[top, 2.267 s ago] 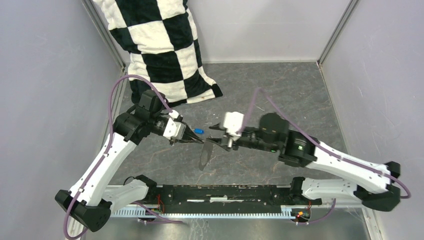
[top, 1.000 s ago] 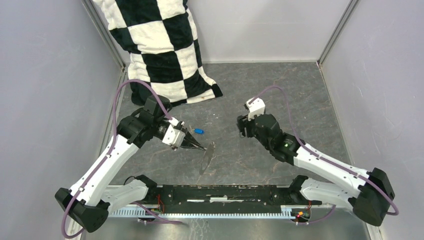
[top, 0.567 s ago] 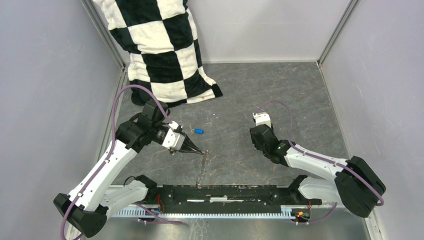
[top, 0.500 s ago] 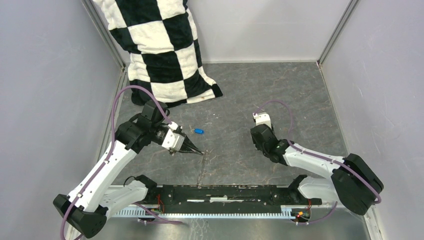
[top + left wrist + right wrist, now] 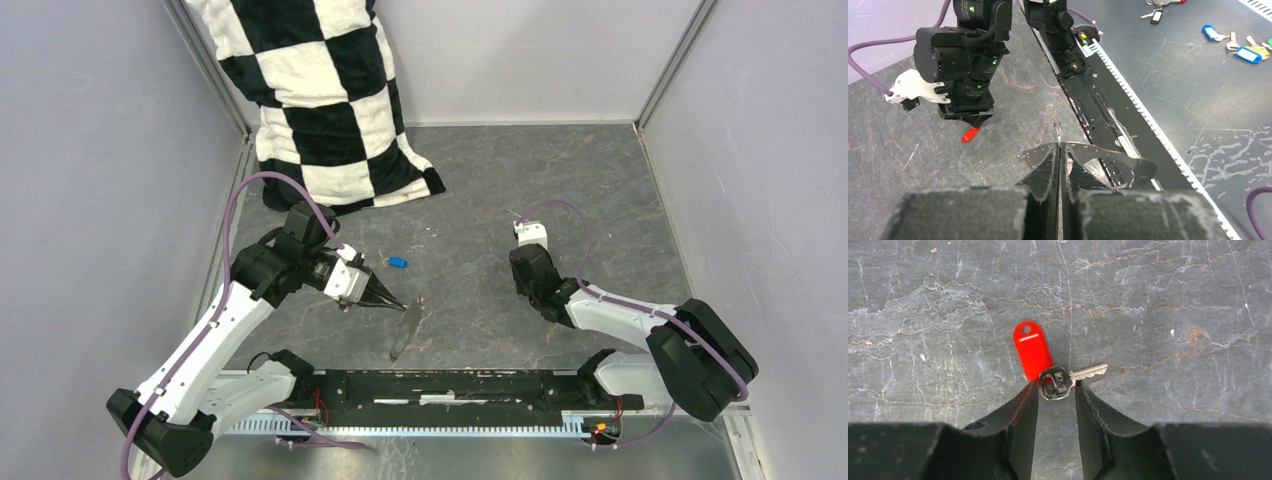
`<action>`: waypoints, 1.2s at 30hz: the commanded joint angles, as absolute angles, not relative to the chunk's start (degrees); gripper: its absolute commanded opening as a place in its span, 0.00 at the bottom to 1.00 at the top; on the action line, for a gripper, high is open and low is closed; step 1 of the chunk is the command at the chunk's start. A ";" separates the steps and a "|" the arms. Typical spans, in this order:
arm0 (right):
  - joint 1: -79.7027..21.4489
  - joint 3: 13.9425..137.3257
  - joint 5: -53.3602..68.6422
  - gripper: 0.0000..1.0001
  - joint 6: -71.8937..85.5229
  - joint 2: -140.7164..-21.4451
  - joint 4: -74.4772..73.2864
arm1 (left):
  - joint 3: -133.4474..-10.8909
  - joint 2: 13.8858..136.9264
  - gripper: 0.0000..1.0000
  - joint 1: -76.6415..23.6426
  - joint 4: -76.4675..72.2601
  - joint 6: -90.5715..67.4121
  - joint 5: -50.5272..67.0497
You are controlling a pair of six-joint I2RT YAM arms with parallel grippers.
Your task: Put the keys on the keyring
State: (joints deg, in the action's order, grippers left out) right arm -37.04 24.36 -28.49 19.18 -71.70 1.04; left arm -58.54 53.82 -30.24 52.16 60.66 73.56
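From above, your left pincer (image 5: 385, 300) is clamped on the keyring (image 5: 408, 325), a thin grey metal hoop seen nearly edge-on and hanging toward 7 o'clock. The blue key (image 5: 397, 263) lies on the worktop (image 5: 580, 180) just at 12 o'clock of the pincer. The right pincer itself is hidden under its arm here.

In the left wrist view, the jaws of the left pincer (image 5: 1059, 155) pinch the keyring (image 5: 1103, 152). It looks stiff but springy, so hold it at the rim as you do. The red key (image 5: 969, 135) lies beneath the other arm.

In the right wrist view, your right pincer (image 5: 1055, 385) stands parted around the red key (image 5: 1032, 347). Its smooth plastic head points to 11 o'clock and its blade to 2 o'clock. The key is light and flat, and probably slippery on the veined stone-like surface, so grip it by the metal bow.
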 commanded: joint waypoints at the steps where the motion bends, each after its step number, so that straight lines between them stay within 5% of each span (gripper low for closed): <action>1: -35.89 24.12 -25.50 0.38 17.87 -73.19 6.82 | -58.28 53.26 0.02 -30.06 51.25 58.86 75.59; 28: -33.50 22.92 -20.62 0.00 16.94 -70.94 7.93 | -57.97 52.39 0.02 -30.06 51.18 59.25 75.59; 36: -33.98 21.92 2.60 0.00 5.80 -59.57 9.67 | -57.57 53.65 0.02 -30.06 51.37 57.29 76.50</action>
State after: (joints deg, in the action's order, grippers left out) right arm -33.69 22.57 -12.80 13.32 -65.06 6.50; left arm -57.67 53.21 -30.24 52.18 60.66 73.60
